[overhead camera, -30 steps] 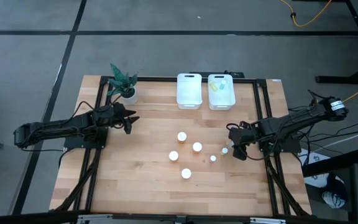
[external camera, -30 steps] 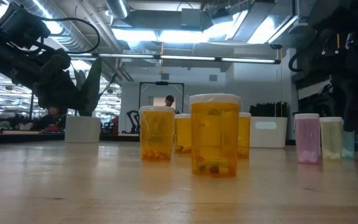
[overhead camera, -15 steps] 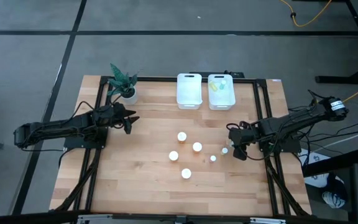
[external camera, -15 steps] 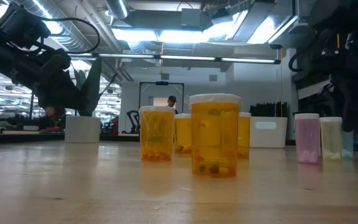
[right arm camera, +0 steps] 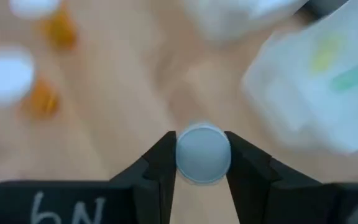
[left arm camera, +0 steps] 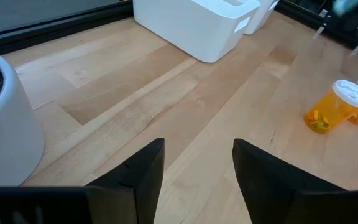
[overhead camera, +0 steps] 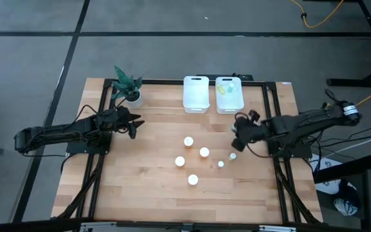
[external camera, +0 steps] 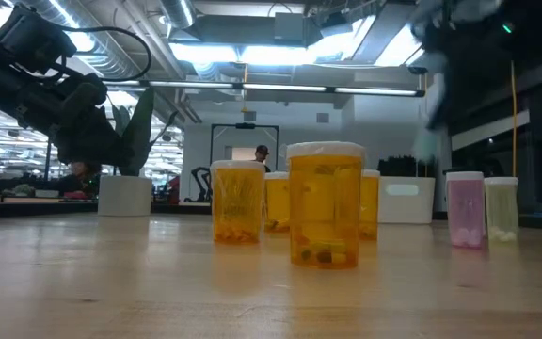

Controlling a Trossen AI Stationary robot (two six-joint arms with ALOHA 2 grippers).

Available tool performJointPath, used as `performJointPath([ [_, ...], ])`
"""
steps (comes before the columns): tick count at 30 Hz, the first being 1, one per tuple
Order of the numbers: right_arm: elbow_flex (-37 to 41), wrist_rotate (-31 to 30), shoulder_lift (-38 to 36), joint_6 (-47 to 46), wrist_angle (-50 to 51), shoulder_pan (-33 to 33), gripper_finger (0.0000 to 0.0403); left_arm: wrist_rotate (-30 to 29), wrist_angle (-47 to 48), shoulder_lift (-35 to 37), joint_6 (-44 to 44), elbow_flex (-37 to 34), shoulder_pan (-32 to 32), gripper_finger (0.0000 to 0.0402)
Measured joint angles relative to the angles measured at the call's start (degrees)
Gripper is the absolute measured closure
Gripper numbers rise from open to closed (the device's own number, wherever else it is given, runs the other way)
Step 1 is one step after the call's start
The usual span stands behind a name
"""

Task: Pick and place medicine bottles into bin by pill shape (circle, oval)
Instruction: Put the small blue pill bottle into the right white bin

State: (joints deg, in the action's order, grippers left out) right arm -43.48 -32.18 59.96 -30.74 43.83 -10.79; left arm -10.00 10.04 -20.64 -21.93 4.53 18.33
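Four orange bottles with white caps (overhead camera: 192, 180) (external camera: 325, 205) stand in the table's middle. A pink bottle (external camera: 466, 209) and a yellow one (external camera: 502, 209) stand to their right. My right gripper (overhead camera: 237, 138) is shut on a small pale blue bottle (right arm camera: 202, 155), above the table near the two white bins (overhead camera: 196, 94). The right bin (overhead camera: 228, 94) holds a yellow and a green bottle. My left gripper (overhead camera: 137, 124) (left arm camera: 197, 168) is open and empty at the table's left, near the potted plant (overhead camera: 127, 87). My right gripper pinches the pale blue bottle between its two fingers (right arm camera: 160, 163), one on each side just under the round cap (right arm camera: 202, 155). The fingers come from above, pointing down. The bottle is upright and lifted clear of the table; in the low view it shows as a pale blur (external camera: 428, 141).
The plant's white pot (left arm camera: 5, 124) stands close to my left gripper. Two small bottles (overhead camera: 221, 164) (overhead camera: 232, 155) stand just on the near side of my right gripper. Bare wood lies on the near side of the bottles and between the bottles and the bins.
My right gripper has risen and gone toward the far edge and a little left, toward the bins. The pale blue bottle, which stood beside the yellow one, is lifted clear of the table with it.
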Motion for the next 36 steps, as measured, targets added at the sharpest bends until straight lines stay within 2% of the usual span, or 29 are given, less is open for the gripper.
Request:
performJointPath([
  [5,-7.1,-8.6,0.0,5.0,1.3,4.4,0.0289,0.0,0.0,0.0,0.0,0.0,0.0,0.022],
  [13,-9.7,-8.9,0.0,12.8,1.0,17.4,0.0288,0.0,0.0,0.0,0.0,0.0,0.0,0.022],
  [22,-9.7,2.0,0.7,19.2,-4.8,32.3,0.0287,0.0,0.0,0.0,0.0,0.0,0.0,0.022],
  [25,-9.7,3.8,2.4,20.6,-6.4,36.4,0.0287,0.0,0.0,0.0,0.0,0.0,0.0,0.022],
  [28,-9.7,6.3,5.3,20.8,-7.6,40.1,0.0287,0.0,0.0,0.0,0.0,0.0,0.0,0.022],
  [33,-9.7,14.6,12.6,21.2,-9.0,45.3,0.0287,0.0,0.0,0.0,0.0,0.0,0.0,0.022],
  [36,-9.7,16.6,17.2,22.9,-10.6,47.9,0.0287,0.0,0.0,0.0,0.0,0.0,0.0,0.022],
])
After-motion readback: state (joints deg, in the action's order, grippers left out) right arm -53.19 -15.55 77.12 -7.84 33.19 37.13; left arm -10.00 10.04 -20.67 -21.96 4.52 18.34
